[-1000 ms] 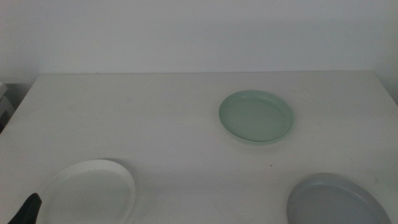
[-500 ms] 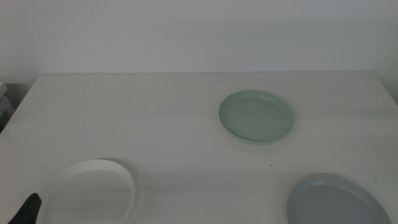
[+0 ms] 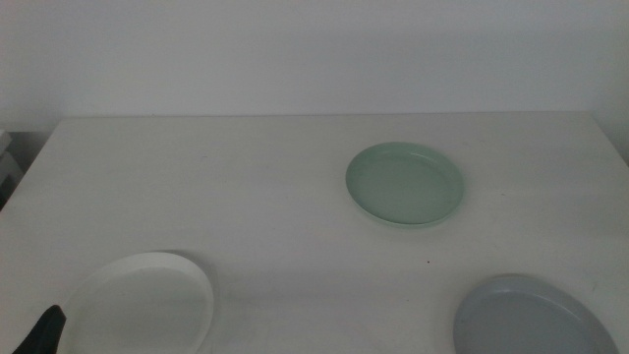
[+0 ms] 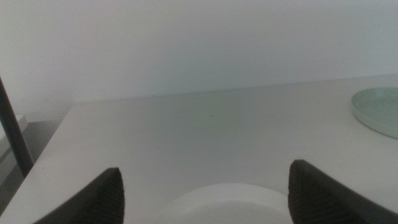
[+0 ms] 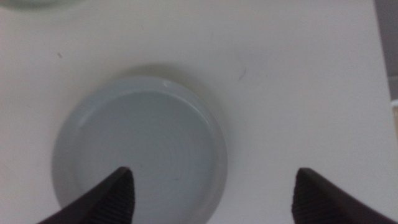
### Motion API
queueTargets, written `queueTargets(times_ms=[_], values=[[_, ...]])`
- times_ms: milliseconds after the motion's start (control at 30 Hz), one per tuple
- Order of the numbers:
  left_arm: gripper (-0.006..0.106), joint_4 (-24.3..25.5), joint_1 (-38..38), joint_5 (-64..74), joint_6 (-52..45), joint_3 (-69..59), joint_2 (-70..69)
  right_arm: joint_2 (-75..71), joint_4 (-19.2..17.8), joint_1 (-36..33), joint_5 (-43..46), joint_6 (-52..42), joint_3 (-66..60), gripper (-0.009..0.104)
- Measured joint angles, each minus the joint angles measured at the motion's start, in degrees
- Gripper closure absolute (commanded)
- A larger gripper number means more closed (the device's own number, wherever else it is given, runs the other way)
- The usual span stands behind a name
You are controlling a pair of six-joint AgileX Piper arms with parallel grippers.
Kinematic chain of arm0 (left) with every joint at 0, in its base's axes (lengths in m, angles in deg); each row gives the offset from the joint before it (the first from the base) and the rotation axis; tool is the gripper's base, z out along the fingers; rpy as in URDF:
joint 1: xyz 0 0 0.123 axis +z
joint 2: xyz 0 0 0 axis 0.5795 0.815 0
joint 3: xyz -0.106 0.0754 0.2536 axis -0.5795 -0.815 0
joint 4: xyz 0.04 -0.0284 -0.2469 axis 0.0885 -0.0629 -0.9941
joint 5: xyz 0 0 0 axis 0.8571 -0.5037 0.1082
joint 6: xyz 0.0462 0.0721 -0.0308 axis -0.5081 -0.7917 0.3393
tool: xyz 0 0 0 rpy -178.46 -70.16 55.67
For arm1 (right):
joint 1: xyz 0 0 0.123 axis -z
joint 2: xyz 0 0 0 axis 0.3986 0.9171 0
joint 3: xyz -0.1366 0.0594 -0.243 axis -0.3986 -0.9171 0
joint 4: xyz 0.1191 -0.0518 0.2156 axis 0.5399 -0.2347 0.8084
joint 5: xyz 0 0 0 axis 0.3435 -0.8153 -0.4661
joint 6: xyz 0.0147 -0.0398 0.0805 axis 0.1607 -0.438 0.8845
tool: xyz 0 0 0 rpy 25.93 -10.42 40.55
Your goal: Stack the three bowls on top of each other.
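Middle view: the three bowls lay well apart on the table, none stacked. The mint green bowl sat towards the far right of centre, the white bowl at the near left, the grey bowl at the near right, cut by the picture's edge. Only a dark tip of the left gripper showed, just beside the white bowl's near rim.

Left wrist view: the left gripper stood wide and empty, the white bowl's rim in view between its jaws; the jaws hung well clear of the rim.

Right wrist view: the right gripper hung wide and empty above the grey bowl, apart from it.

Judgement: the task stood at its first step, approach before any pick. The next move called for one gripper to settle over a rim, close on it and lift the bowl clear.
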Motion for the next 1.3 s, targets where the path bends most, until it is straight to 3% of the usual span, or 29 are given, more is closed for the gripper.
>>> queueTargets(times_ms=[133,233,667,967,1067,1233,1300], values=[[0.013,0.0,0.0,0.0,0.0,0.0,0.0,5.3,0.0,0.0,0.1,-0.9,0.0,0.009],[0.013,0.0,0.0,0.0,0.0,0.0,0.0,9.4,0.0,0.0,0.6,-1.2,-0.2,0.008],[0.013,0.0,0.0,0.0,0.0,0.0,0.0,22.2,1.9,0.0,16.5,-1.3,-12.6,0.027],[0.013,0.0,0.0,0.0,0.1,0.0,0.0,30.4,2.1,0.0,24.1,-1.3,-14.5,0.047],[0.013,0.0,0.0,0.0,0.1,0.0,0.0,32.5,2.1,0.0,25.2,-1.3,-14.5,0.061],[0.013,0.0,0.0,0.0,0.1,0.0,0.0,33.1,2.1,0.0,25.7,-1.3,-14.5,0.096],[0.013,0.0,0.0,0.0,0.1,0.0,0.0,32.8,2.4,0.0,25.3,-1.3,-14.5,0.096]])
